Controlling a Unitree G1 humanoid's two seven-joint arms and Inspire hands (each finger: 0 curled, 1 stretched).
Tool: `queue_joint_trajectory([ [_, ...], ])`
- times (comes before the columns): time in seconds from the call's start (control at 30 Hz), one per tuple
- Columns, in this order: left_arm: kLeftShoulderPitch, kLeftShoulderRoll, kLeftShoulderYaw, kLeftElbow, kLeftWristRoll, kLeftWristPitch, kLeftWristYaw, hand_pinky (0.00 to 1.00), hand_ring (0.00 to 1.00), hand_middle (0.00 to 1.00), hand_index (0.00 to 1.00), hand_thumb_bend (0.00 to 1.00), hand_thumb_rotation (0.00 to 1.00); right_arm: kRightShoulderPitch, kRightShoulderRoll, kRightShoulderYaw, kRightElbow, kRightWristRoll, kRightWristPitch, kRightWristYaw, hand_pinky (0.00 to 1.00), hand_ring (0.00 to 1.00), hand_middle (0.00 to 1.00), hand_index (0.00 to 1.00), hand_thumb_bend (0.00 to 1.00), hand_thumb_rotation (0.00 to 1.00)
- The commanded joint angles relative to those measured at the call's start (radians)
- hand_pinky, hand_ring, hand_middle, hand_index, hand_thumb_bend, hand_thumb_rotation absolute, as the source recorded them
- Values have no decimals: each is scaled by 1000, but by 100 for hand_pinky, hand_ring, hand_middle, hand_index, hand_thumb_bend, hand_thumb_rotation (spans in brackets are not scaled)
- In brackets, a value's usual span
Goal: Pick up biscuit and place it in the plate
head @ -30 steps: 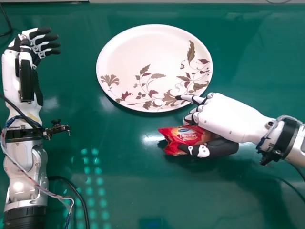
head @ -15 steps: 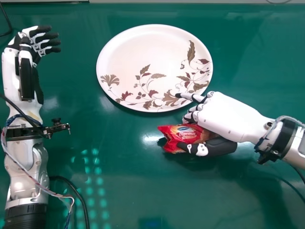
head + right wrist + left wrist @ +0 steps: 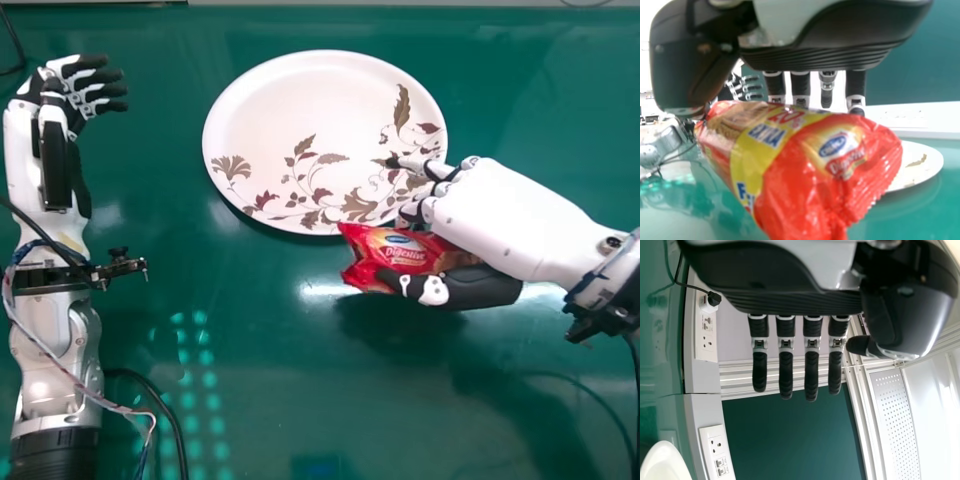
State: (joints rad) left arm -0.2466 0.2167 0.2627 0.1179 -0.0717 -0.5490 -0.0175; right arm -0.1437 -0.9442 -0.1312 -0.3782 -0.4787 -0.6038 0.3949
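My right hand (image 3: 500, 215) is closed round the red biscuit packet (image 3: 392, 258), just off the near right rim of the white floral plate (image 3: 290, 110). Shadow falls on the table below hand and packet, which look raised. In the right wrist view the packet (image 3: 810, 160) is held between the thumb and fingers of the right hand (image 3: 801, 87), with the plate (image 3: 920, 162) behind it. My left hand (image 3: 85, 88) rests at the far left with its fingers fairly straight and holds nothing; the left wrist view shows this hand (image 3: 785, 360) too.
The green table (image 3: 270, 370) lies under everything. A black cable (image 3: 150, 385) runs beside the left forearm. In the left wrist view, wall sockets (image 3: 717, 450) line the table's side.
My right hand has lifted the packet and moved it a little toward the table's far side, and the shadow has separated from it. The left arm has stayed still.
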Motion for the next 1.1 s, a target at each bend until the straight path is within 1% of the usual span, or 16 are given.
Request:
queue_joint_trajectory([
  [0.0,15,0,2,0,-8,-14,-6,54,60,63,66,4,0,-4,-9,-32,-33,42,-4,10,20,41,43,49,51,0],
  [0.07,12,3,1,10,-7,-24,-10,54,60,63,66,3,0,-22,-4,-45,-39,49,-12,6,20,41,43,50,51,0],
  [0.13,15,0,1,1,-1,-16,-4,54,60,63,66,4,0,-42,1,-51,-45,48,-14,3,20,42,45,48,51,0],
  [0.23,14,-5,-1,6,-4,-19,-5,54,61,63,66,4,0,-87,-5,-47,-46,63,-5,17,17,43,46,48,51,0],
  [0.37,12,-9,-5,14,-6,-33,-11,54,61,63,66,3,0,-162,5,-28,-17,68,-7,12,14,44,47,48,51,0],
  [0.4,13,-9,-6,15,-3,-37,-12,54,61,64,66,3,0,-195,7,-11,-6,59,0,19,14,44,46,48,51,0],
  [0.43,13,-10,-6,15,0,-38,-13,55,61,64,67,3,0,-219,8,2,2,54,5,24,17,44,46,48,51,0],
  [0.47,13,-10,-7,16,4,-41,-12,55,61,64,67,3,0,-248,12,20,17,52,9,29,18,44,46,48,51,0],
  [0.53,13,-11,-9,17,8,-44,-11,55,61,64,67,3,0,-315,46,72,64,40,21,28,19,44,46,48,51,0],
  [0.57,13,-11,-9,18,9,-46,-11,55,61,64,67,3,0,-353,70,102,99,21,19,18,18,44,47,48,51,0],
  [0.67,12,-10,-11,18,10,-49,-14,56,62,64,67,3,0,-509,173,226,286,-94,-17,-39,15,42,46,49,51,0],
  [0.73,13,-12,-13,14,10,-50,-15,55,61,64,67,4,0,-587,225,278,400,-134,-32,-70,14,41,46,48,52,0],
  [0.77,13,-12,-13,14,9,-52,-15,55,61,64,67,4,0,-611,238,293,435,-145,-37,-77,15,41,45,49,51,0],
  [0.83,16,-14,-15,7,9,-42,-15,55,61,64,67,5,0,-685,277,333,527,-167,-10,-64,19,40,44,49,51,0],
  [0.97,30,-18,-21,-18,12,-23,-11,56,61,64,68,6,0,-815,348,404,742,-271,-21,-173,20,42,47,49,52,0],
  [1.07,38,-22,-23,-33,12,-14,-12,56,61,64,68,6,0,-880,378,441,853,-308,-18,-223,20,42,47,49,52,0],
])
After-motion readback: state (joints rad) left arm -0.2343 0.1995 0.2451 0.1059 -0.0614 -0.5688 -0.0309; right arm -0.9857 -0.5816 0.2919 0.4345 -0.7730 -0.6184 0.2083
